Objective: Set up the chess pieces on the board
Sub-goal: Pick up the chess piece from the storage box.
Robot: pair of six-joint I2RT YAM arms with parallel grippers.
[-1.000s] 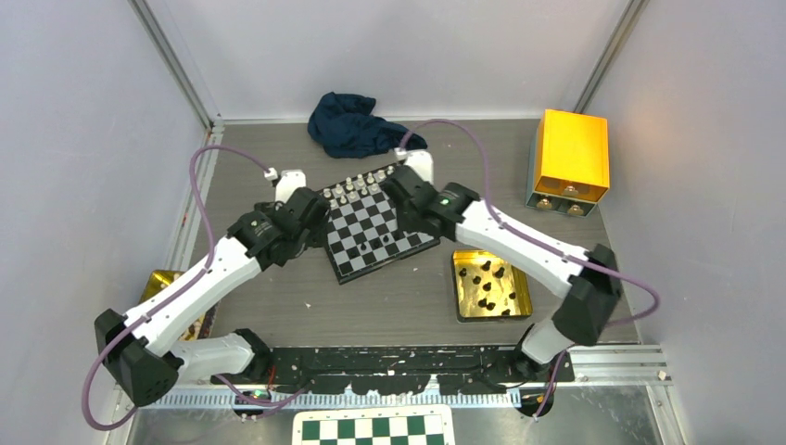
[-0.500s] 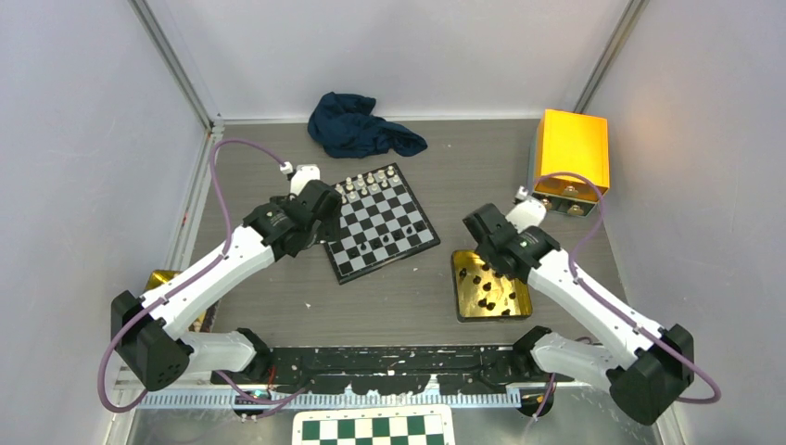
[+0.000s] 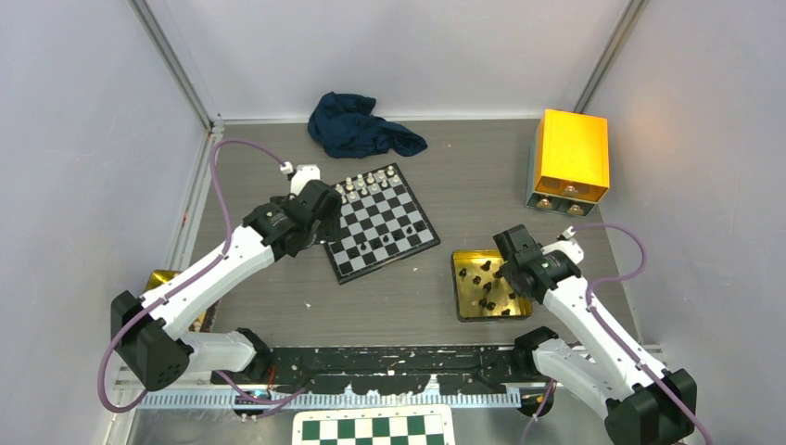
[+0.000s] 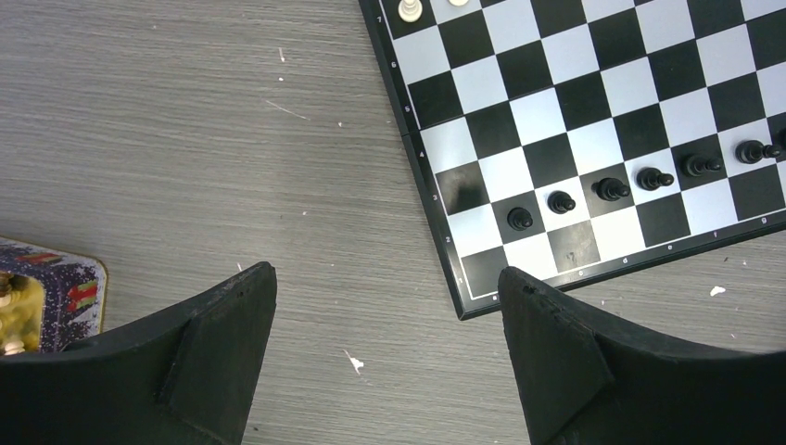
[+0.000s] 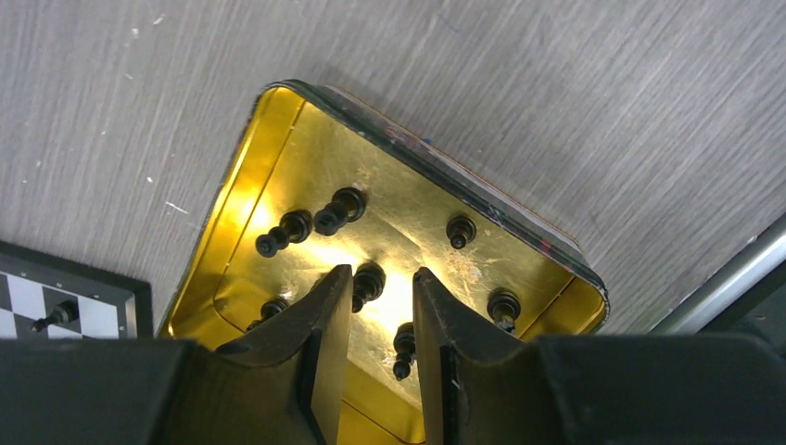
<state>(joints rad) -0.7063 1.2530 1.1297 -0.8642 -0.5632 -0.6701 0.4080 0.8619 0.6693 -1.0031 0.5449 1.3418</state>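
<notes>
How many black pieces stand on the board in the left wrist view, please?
6 black pieces, side by side along the board's second row; a seventh may be cropped at right.

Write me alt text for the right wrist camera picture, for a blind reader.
The right gripper hovers, jaws partly open, over a gold tin holding black chess pieces, one piece showing between its fingertips. A corner of the board with one black piece shows at lower left on the grey wood-grain table.

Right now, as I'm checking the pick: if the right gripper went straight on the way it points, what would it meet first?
Probably the small black chess piece between the right gripper's open fingertips, lying in the shallow gold metal tin; depth is unclear.
</notes>
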